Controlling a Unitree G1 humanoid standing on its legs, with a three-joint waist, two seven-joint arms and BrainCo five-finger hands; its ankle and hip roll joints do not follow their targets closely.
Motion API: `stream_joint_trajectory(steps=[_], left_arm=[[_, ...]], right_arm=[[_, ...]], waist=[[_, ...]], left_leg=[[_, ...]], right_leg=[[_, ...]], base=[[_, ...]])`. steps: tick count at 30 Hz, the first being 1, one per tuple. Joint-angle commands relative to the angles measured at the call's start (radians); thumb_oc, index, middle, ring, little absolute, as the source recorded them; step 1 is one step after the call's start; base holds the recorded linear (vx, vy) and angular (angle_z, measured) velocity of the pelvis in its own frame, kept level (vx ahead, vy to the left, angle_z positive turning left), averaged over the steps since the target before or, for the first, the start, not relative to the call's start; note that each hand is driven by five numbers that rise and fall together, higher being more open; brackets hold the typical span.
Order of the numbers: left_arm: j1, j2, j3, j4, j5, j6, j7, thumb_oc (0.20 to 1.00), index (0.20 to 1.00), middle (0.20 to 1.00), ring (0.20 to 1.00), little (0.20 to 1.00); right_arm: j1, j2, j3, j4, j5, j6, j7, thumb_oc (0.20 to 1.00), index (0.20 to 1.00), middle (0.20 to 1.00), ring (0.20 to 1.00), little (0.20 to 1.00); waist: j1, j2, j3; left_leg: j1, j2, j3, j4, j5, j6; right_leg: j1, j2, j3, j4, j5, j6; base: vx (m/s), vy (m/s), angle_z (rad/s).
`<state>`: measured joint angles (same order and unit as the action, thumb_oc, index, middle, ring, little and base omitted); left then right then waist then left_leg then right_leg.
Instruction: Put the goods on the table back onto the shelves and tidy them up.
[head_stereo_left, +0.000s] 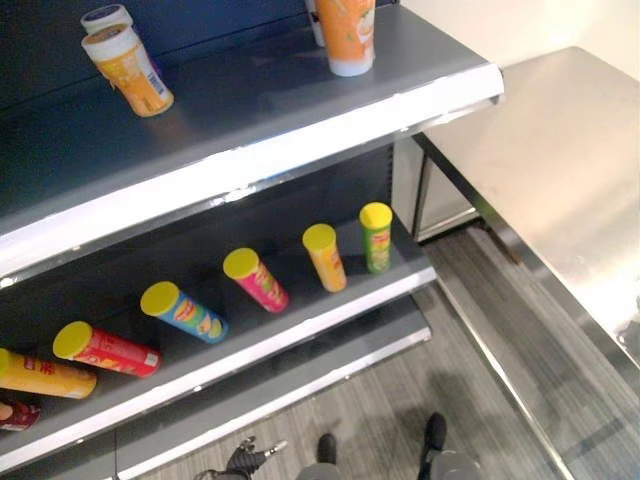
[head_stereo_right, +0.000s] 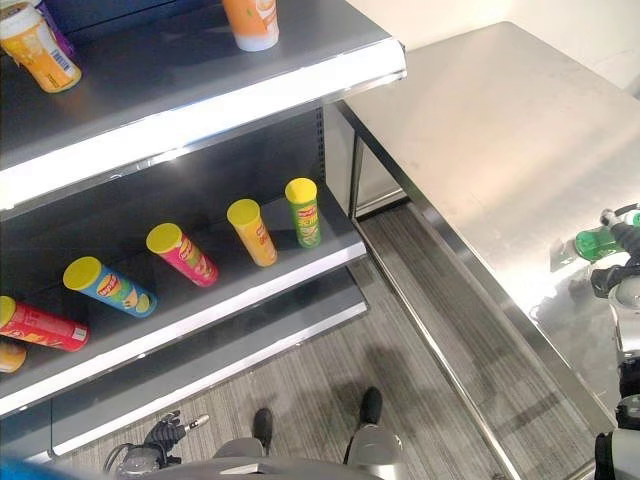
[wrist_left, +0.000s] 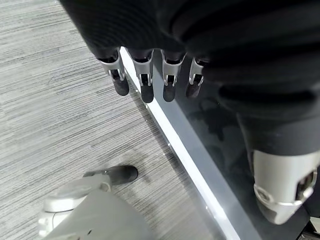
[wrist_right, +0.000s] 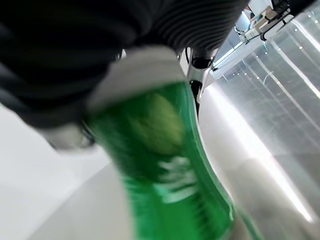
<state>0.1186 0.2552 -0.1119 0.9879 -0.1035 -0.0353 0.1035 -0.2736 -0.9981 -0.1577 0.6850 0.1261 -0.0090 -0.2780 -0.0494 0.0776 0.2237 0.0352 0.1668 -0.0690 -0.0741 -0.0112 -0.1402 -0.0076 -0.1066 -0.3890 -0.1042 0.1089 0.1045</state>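
Note:
My right hand (head_stereo_right: 612, 280) is at the right end of the steel table (head_stereo_right: 500, 150), just above its top, closing on a green bottle (head_stereo_right: 592, 244). Seen from the right wrist, the green bottle (wrist_right: 170, 165) lies right against the hand's dark cover (wrist_right: 75, 50). My left hand (head_stereo_right: 165, 432) hangs low over the floor in front of the shelves. Its fingers (wrist_left: 145, 80) are straight and hold nothing. On the middle shelf (head_stereo_left: 300, 330) stands a row of chip cans with yellow lids, among them a green one (head_stereo_left: 376, 236), a pink one (head_stereo_left: 257, 279) and a blue one (head_stereo_left: 185, 312).
The top shelf (head_stereo_left: 300, 110) holds an orange cup (head_stereo_left: 345, 35) and a yellow tub (head_stereo_left: 128, 68). A lower shelf edge (wrist_left: 190, 165) runs close beside my left hand. Grey striped floor lies between the shelves and the table.

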Motion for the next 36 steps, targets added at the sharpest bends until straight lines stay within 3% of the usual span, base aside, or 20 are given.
stream_joint_trajectory(steps=[1, 11, 16, 19, 25, 29, 33, 36], left_arm=[[-0.039, 0.07, -0.03, 0.04, 0.017, -0.018, 0.013, 1.0, 1.0, 1.0, 1.0, 1.0], [-0.045, 0.079, 0.006, 0.027, 0.024, -0.015, 0.021, 1.0, 1.0, 1.0, 1.0, 1.0], [-0.032, 0.083, 0.03, 0.008, 0.02, -0.022, 0.015, 1.0, 1.0, 1.0, 1.0, 1.0], [-0.021, 0.077, 0.038, 0.002, 0.01, -0.03, 0.016, 1.0, 1.0, 1.0, 1.0, 1.0], [-0.032, 0.074, 0.041, -0.007, -0.008, -0.039, 0.021, 1.0, 1.0, 1.0, 1.0, 1.0], [-0.04, 0.064, 0.046, -0.005, -0.013, -0.042, 0.024, 1.0, 1.0, 1.0, 1.0, 1.0], [-0.038, 0.062, 0.07, 0.011, -0.022, -0.045, 0.027, 1.0, 1.0, 1.0, 1.0, 1.0], [-0.03, 0.061, 0.079, 0.008, -0.025, -0.045, 0.028, 1.0, 1.0, 1.0, 1.0, 1.0]], right_arm=[[-0.009, -0.046, 0.014, -0.032, -0.028, -0.015, -0.021, 0.2, 0.2, 0.2, 0.2, 0.2], [0.064, -0.058, -0.116, -0.271, -0.062, -0.052, -0.07, 0.2, 0.2, 0.2, 0.2, 0.2], [0.056, -0.088, -0.165, -0.498, -0.082, -0.13, -0.067, 0.2, 0.2, 0.2, 0.2, 0.2], [0.011, -0.1, -0.152, -0.618, -0.077, -0.175, -0.055, 0.2, 0.2, 0.2, 0.2, 0.2], [-0.061, -0.151, -0.115, -0.689, -0.088, -0.196, -0.052, 0.2, 0.2, 0.2, 0.2, 0.2], [-0.096, -0.211, -0.099, -0.735, -0.104, -0.19, -0.054, 0.2, 0.2, 0.2, 0.2, 0.2], [-0.098, -0.218, -0.079, -0.771, -0.111, -0.184, -0.031, 0.2, 0.2, 0.2, 0.2, 0.2], [-0.105, -0.228, -0.08, -0.775, -0.106, -0.18, -0.024, 0.2, 0.2, 0.2, 0.2, 0.2]], waist=[[0.012, -0.073, -0.023], [0.003, -0.076, -0.036], [0.017, -0.086, -0.045], [0.042, -0.091, -0.045], [0.069, -0.096, -0.032], [0.066, -0.109, -0.023], [0.06, -0.107, -0.038], [0.058, -0.093, -0.051]], left_leg=[[0.009, 0.031, 0.099, -0.013, 0.041, -0.065], [0.039, 0.034, 0.116, -0.013, 0.024, -0.06], [0.052, 0.045, 0.109, -0.001, 0.021, -0.063], [0.041, 0.057, 0.081, 0.005, 0.037, -0.074], [-0.019, 0.061, 0.023, 0.0, 0.086, -0.093], [-0.05, 0.109, 0.168, 0.028, 0.104, -0.084], [0.013, 0.175, 0.221, 0.037, 0.091, -0.106], [0.029, 0.175, 0.231, 0.025, 0.092, -0.113]], right_leg=[[0.061, 0.004, 0.033, 0.038, -0.187, 0.02], [0.084, 0.003, 0.042, 0.042, -0.196, 0.021], [0.105, 0.015, 0.044, 0.045, -0.215, 0.013], [0.117, 0.032, 0.036, 0.042, -0.23, -0.001], [0.116, 0.037, -0.011, 0.036, -0.241, -0.012], [0.113, -0.002, -0.089, 0.047, -0.238, -0.007], [0.109, -0.036, -0.109, 0.072, -0.24, 0.009], [0.104, -0.047, -0.119, 0.076, -0.231, 0.019]], base=[[0.0, 0.0, 0.0], [0.0, 0.0, 0.0], [-0.02, -0.059, 0.0], [-0.03, -0.079, 0.07], [-0.08, -0.059, 0.35], [-0.08, 0.067, 1.11], [0.02, 0.122, 0.4], [-0.01, 0.13, 0.33]])
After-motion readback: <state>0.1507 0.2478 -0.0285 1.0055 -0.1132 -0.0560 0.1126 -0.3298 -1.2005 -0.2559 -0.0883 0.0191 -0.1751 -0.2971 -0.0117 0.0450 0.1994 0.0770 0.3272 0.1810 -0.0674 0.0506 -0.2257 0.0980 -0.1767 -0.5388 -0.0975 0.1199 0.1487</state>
